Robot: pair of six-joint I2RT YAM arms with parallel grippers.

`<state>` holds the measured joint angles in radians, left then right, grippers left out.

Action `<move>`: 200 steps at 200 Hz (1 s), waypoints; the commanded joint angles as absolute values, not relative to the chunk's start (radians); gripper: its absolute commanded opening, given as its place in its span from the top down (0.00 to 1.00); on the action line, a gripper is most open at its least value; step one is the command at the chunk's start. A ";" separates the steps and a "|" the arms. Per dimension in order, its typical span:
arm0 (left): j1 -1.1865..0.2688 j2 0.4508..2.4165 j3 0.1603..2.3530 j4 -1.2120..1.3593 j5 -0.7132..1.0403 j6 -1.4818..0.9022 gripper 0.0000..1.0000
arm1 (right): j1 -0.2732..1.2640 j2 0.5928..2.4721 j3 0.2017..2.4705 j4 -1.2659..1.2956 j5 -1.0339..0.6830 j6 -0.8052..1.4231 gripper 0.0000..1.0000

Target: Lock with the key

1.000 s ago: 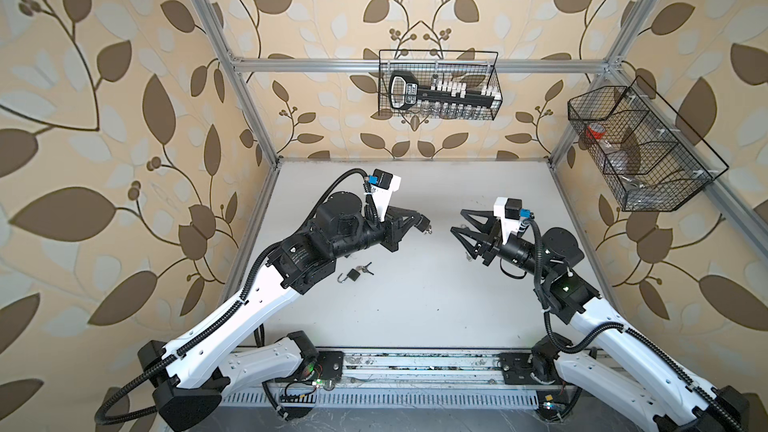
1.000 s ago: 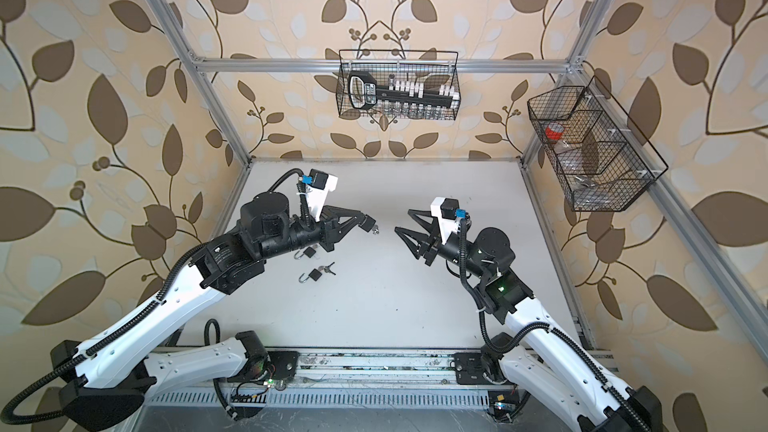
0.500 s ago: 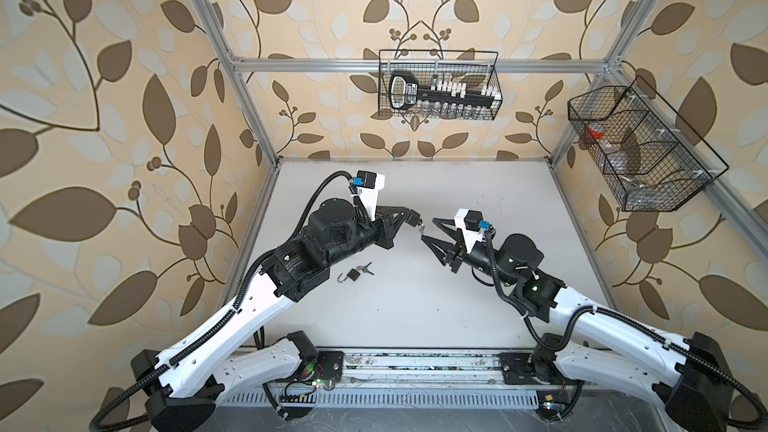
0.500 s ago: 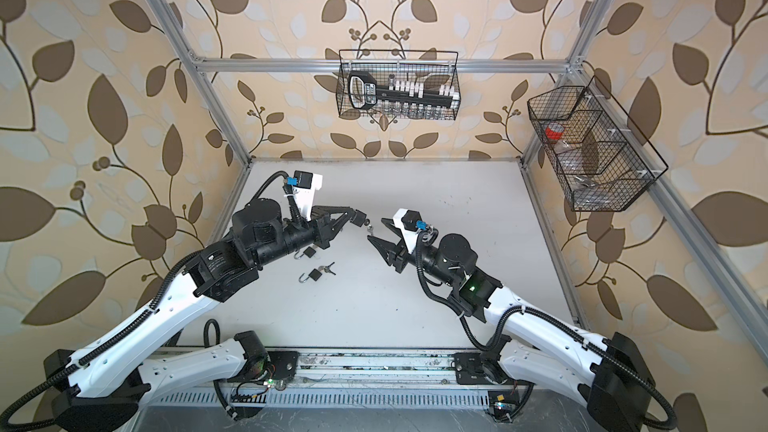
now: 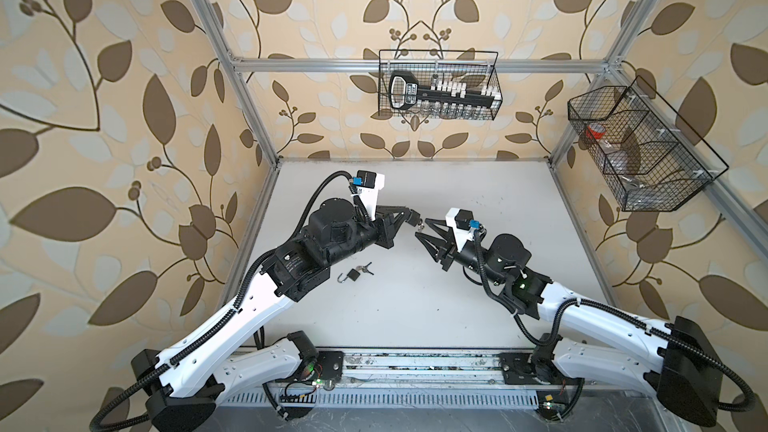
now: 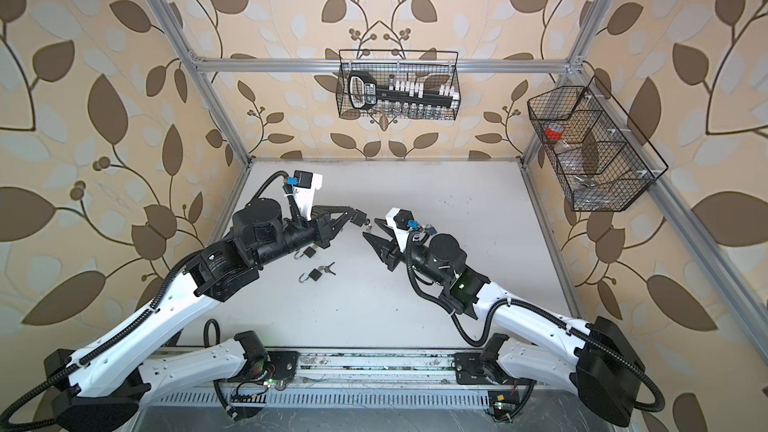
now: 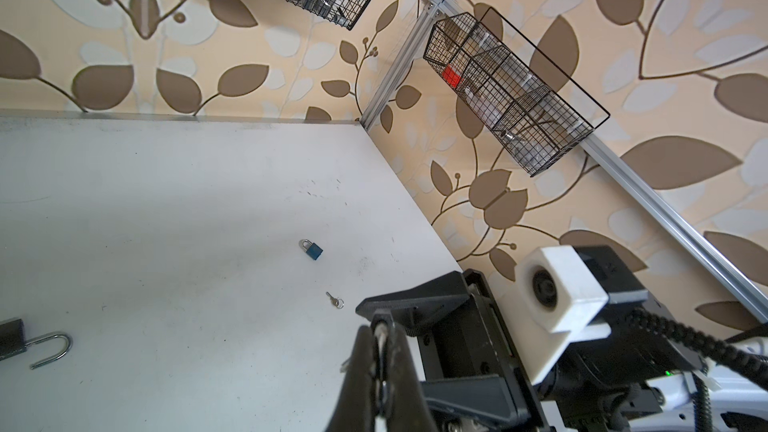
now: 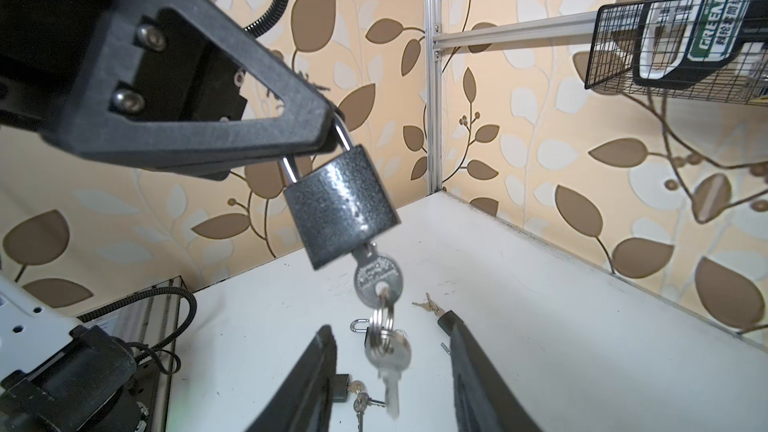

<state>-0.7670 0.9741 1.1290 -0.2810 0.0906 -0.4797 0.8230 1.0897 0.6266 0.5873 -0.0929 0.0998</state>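
A dark grey lock [image 8: 340,209] hangs in the air by its silver shackle, which my left gripper [image 8: 328,135] is shut on. A silver key [image 8: 377,276] sits in the keyhole on its underside. From that key's ring dangles a second key [image 8: 388,355]. My right gripper [image 8: 386,322] is open, one finger on either side of the dangling key and touching nothing. In both top views the left gripper [image 5: 415,218] [image 6: 360,216] and the right gripper [image 5: 422,228] [image 6: 370,228] meet tip to tip above mid-table. In the right wrist view the left gripper [image 7: 380,328] pinches the shackle.
Open padlocks with keys lie on the white table [image 5: 457,292] beside the left arm [image 6: 316,274] [image 6: 308,252]. A blue padlock [image 7: 313,250] and a loose key [image 7: 334,300] lie further right. Wire baskets hang on the back wall [image 5: 438,85] and the right wall [image 5: 644,147].
My right arm has swung left to the left gripper, and its jaws have narrowed around the hanging keys. The left gripper has kept hold of the lock and drawn slightly left.
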 commanded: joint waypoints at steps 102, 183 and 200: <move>-0.776 0.966 1.132 -0.213 0.099 -0.489 1.00 | 0.828 1.127 0.664 0.648 -0.086 0.139 0.79; -0.775 0.959 1.133 -0.214 0.094 -0.489 1.00 | 0.828 1.119 0.637 0.624 -0.046 0.153 1.00; -0.775 0.956 1.138 -0.219 0.094 -0.488 1.00 | 0.828 1.115 0.624 0.612 -0.038 0.155 1.00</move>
<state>-0.7670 0.9756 1.1286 -0.2806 0.0956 -0.4816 0.8303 1.1187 0.6380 0.6254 -0.0849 0.1486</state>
